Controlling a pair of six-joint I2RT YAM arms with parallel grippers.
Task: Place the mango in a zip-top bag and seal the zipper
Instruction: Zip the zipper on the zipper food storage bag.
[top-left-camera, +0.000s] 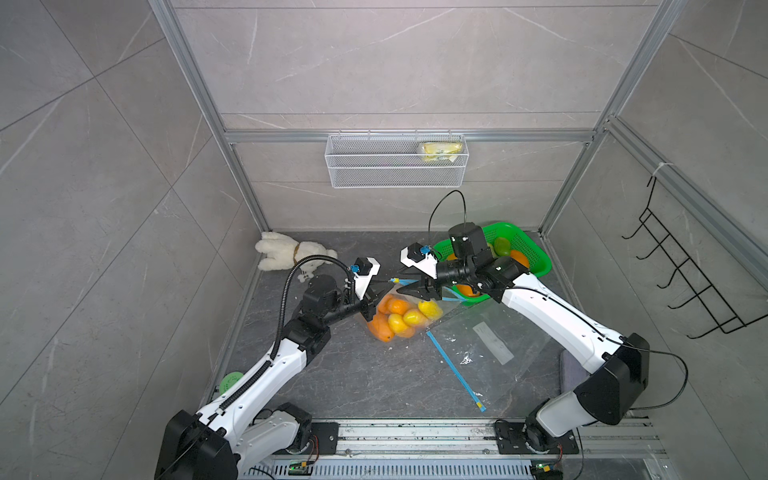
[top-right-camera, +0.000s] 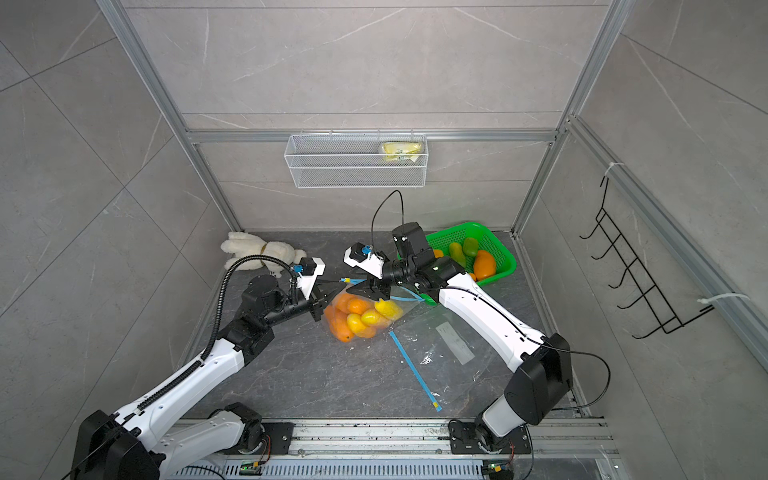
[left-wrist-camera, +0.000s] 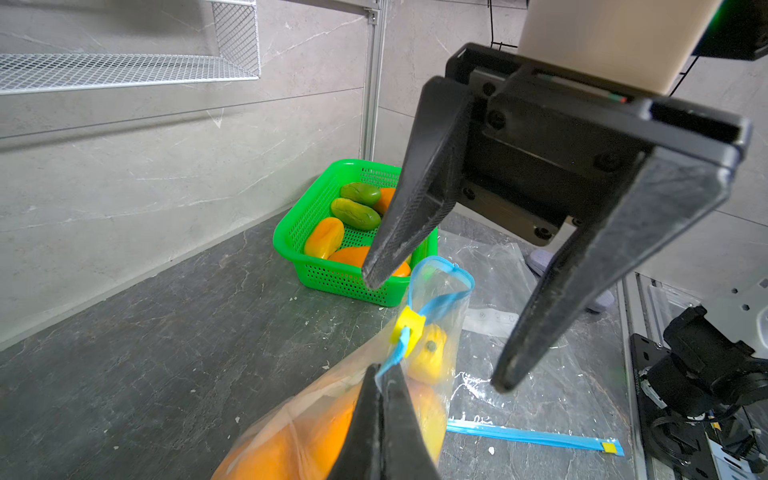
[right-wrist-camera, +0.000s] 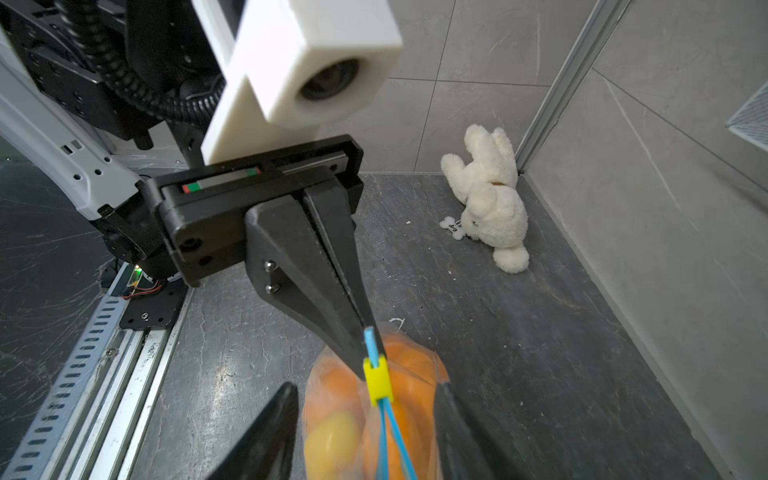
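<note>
A clear zip-top bag (top-left-camera: 397, 320) (top-right-camera: 357, 318) holding several orange and yellow mangoes (top-left-camera: 411, 318) hangs mid-table. My left gripper (left-wrist-camera: 380, 372) (top-left-camera: 386, 283) (right-wrist-camera: 368, 332) is shut on the end of the bag's blue zipper strip (left-wrist-camera: 392, 359). A yellow slider (left-wrist-camera: 409, 332) (right-wrist-camera: 377, 380) sits on the strip just past those tips. Beyond the slider the two blue tracks part. My right gripper (right-wrist-camera: 365, 390) (left-wrist-camera: 436, 332) (top-left-camera: 409, 287) is open, one finger on each side of the slider and not touching it.
A green basket (top-left-camera: 528, 245) (top-right-camera: 496, 245) (left-wrist-camera: 291, 232) with more mangoes stands back right. A second, empty zip-top bag (top-left-camera: 490, 340) (top-right-camera: 453, 345) lies flat near my right arm. Plush toy (top-left-camera: 291, 255) (right-wrist-camera: 486, 199) at back left; wire shelf (top-left-camera: 395, 166) on the wall.
</note>
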